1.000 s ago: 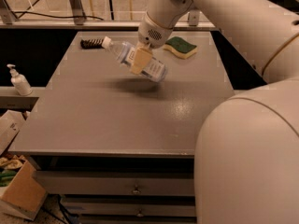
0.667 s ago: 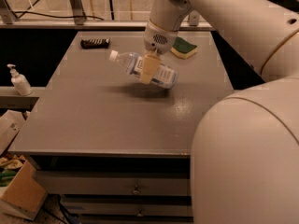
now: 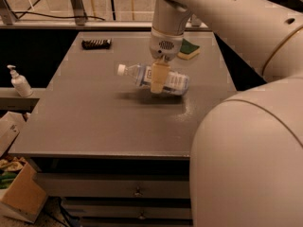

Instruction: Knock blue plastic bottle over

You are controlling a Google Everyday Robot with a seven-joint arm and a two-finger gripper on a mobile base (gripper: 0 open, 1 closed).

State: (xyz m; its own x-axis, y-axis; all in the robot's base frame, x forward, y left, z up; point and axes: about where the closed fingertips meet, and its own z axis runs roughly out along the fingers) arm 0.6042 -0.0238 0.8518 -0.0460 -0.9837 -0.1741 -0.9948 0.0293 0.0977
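Item: bottle (image 3: 176,82). Clear, faintly blue plastic, white cap, white label. It lies nearly level over the middle of the table (image 3: 94,126), cap to the camera's left and slightly higher than the base. A shadow falls on the table just below it; whether it touches the surface cannot be told.

Item: gripper (image 3: 158,82). It hangs from the white arm (image 3: 199,4), pointing down at mid-table. It is opening around the bottle's middle. One tan finger (image 3: 157,74) crosses the near side of the label; the other is hidden behind the bottle.

Item: sponge (image 3: 189,50). Green and yellow, on the far right of the table, well apart from the bottle.

Item: black bar (image 3: 96,43). Flat, at the far left of the table.

Item: dispenser (image 3: 20,82). White pump type, upright on a ledge left of the table.

Item: box (image 3: 21,197). Cardboard, on the floor at lower left.

Item: drawers (image 3: 137,191). Under the tabletop, front-facing.
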